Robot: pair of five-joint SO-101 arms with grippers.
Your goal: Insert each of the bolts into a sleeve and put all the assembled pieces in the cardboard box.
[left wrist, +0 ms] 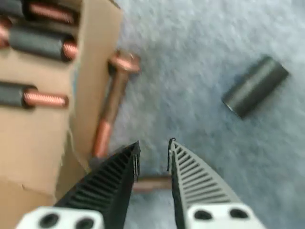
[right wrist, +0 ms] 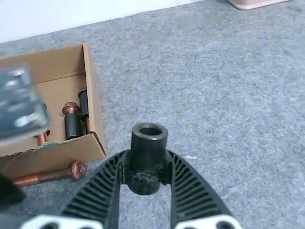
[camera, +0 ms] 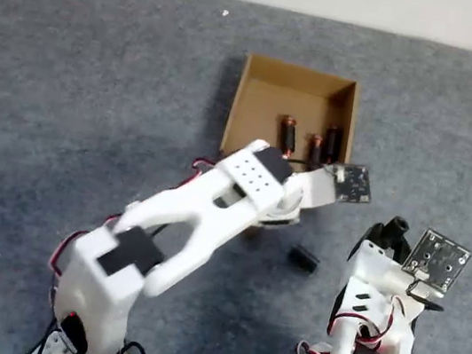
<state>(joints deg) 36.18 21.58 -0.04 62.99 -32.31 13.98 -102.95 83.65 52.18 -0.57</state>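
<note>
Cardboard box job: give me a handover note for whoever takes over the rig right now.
Left gripper: open, empty, over the carpet beside the cardboard box.
Right gripper: shut on a sleeve, held upright.
Done: three assembled pieces in the box.
Left: one bolt lies outside beside the box wall, perhaps a second bolt under the left gripper; a loose sleeve lies on the carpet.

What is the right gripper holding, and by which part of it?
The right gripper holds a black cylindrical sleeve. It is clamped from both sides around the lower half of its barrel, and the open end stands free above the jaws.
</note>
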